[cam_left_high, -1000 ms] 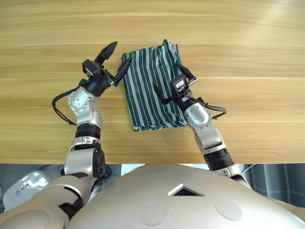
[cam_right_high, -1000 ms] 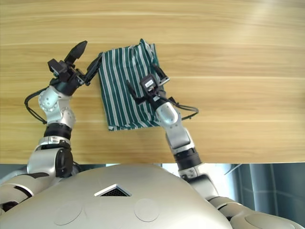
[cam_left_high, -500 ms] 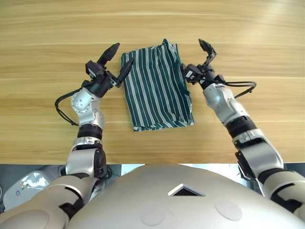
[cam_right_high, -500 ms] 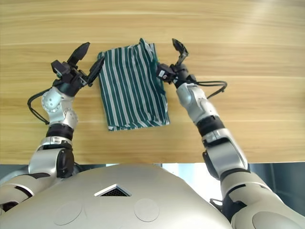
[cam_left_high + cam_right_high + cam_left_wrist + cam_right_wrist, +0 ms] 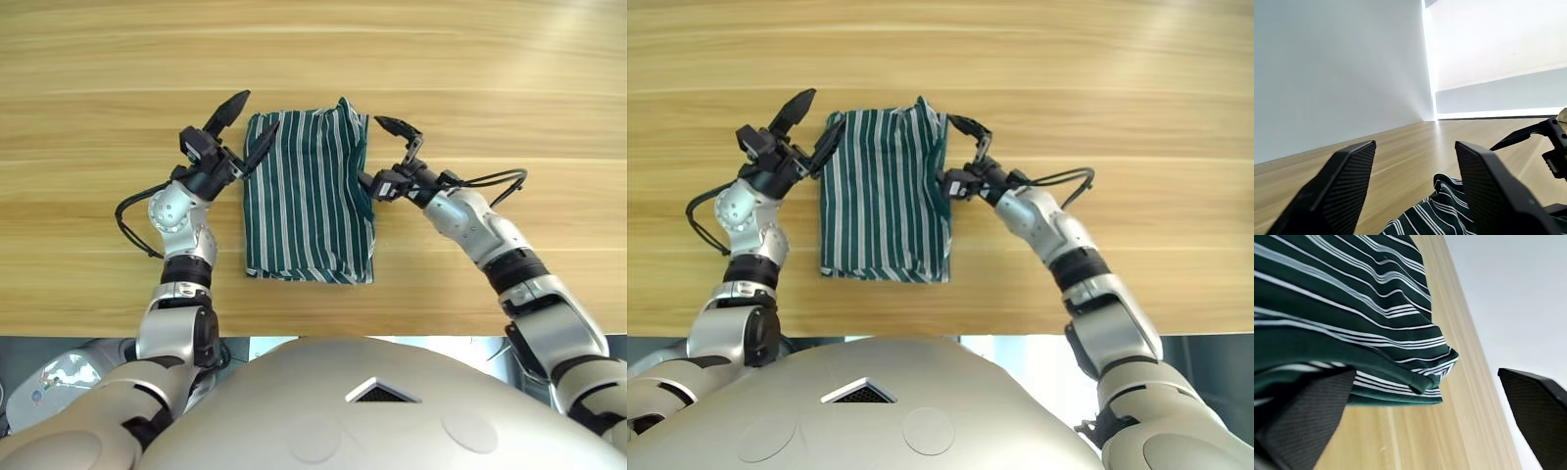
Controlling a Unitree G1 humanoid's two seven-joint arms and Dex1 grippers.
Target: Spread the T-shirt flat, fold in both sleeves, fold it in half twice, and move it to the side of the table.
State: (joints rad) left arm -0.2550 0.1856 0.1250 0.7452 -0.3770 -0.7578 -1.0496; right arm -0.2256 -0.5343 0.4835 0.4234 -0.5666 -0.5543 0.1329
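Folded T-shirt (image 5: 309, 196) lies mid-tabletop (image 5: 490, 59), toward the near edge. The left gripper (image 5: 246, 127) and right gripper (image 5: 389, 155) flank its sides, fingers open and empty, probably bracketing it to slide aside.

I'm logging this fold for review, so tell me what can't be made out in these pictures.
T-shirt: whether both sleeves are folded in; head views; the top layer covers them.
Right gripper: whether its near finger slips under the hem; right wrist view; cloth covers its tip.
Table: its left and right ends; head views; cut off by picture edges.
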